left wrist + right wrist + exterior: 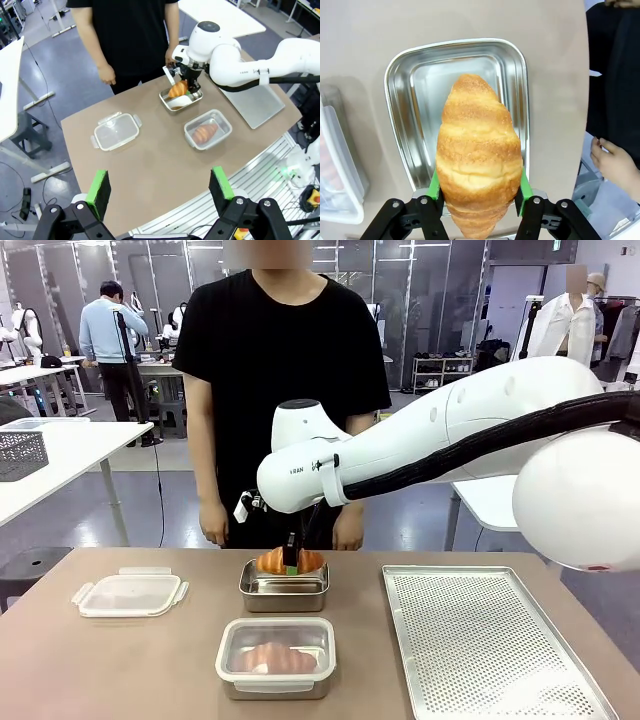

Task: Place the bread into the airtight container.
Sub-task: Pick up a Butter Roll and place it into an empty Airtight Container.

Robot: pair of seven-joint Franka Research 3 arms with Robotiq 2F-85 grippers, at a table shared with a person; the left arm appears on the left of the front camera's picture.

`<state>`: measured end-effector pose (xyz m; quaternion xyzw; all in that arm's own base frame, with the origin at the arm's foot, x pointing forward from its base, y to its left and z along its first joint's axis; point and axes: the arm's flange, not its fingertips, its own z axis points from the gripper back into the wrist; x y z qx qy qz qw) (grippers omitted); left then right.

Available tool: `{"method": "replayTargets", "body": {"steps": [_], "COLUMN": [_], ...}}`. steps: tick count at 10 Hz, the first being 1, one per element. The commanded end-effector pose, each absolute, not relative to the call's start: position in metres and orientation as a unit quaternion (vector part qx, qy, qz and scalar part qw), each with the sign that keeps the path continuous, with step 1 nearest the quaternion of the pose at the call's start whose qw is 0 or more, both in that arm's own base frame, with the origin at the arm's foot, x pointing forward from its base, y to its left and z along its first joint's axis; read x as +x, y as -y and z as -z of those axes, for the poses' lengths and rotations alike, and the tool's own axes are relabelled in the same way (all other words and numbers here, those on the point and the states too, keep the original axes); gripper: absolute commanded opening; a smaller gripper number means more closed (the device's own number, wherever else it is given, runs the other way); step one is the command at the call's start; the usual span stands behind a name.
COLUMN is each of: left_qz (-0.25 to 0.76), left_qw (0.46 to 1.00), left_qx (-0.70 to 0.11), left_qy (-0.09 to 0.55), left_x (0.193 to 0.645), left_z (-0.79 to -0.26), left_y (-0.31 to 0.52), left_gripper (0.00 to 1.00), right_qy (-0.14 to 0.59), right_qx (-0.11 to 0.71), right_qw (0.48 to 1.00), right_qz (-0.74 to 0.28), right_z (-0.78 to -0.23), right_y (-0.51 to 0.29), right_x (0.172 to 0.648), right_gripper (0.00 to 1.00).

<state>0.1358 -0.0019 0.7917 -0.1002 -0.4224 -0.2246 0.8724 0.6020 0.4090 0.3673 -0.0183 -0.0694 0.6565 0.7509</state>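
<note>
The bread [479,155] hangs at about rim height over the open steel container [395,95] at the table's far middle. Its long axis runs along the container's longer side, so from here the drop looks like a straight descent with no turning needed. The right gripper [477,192] reaches across from the right and pinches the bread across its width between its green pads [434,184]. The left gripper [160,189] is spread wide and empty, high above the near edge and much farther off. Nearer the robot sits a lidded container [228,640], with a loose lid [130,593] to the left and a perforated tray [490,640] to the right.
</note>
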Motion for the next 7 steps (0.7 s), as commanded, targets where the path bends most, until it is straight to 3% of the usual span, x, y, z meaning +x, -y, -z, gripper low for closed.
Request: {"method": "replayTargets", "body": {"steps": [1,4,7], "left_qz": [0.227,0.227,0.227], "left_qw": [0.870,0.870,0.870], "left_qx": [-0.102,-0.102,-0.102], "left_qy": [0.426,0.426,0.426], "left_x": [0.134,0.134,0.134], "left_z": [-0.793,-0.793,-0.793], "left_y": [0.003,0.003,0.003], "left_gripper": [1.00,1.00,1.00], "right_qy": [0.057,0.048,0.051], "right_qx": [-0.017,-0.016,-0.015], "right_qw": [0.762,0.765,0.761], "right_qz": [-0.645,-0.642,-0.647], "right_z": [-0.363,-0.352,-0.356], "right_y": [-0.414,-0.415,-0.418], "right_x": [0.605,0.605,0.602], "right_gripper": [0.65,0.65,0.84]}}
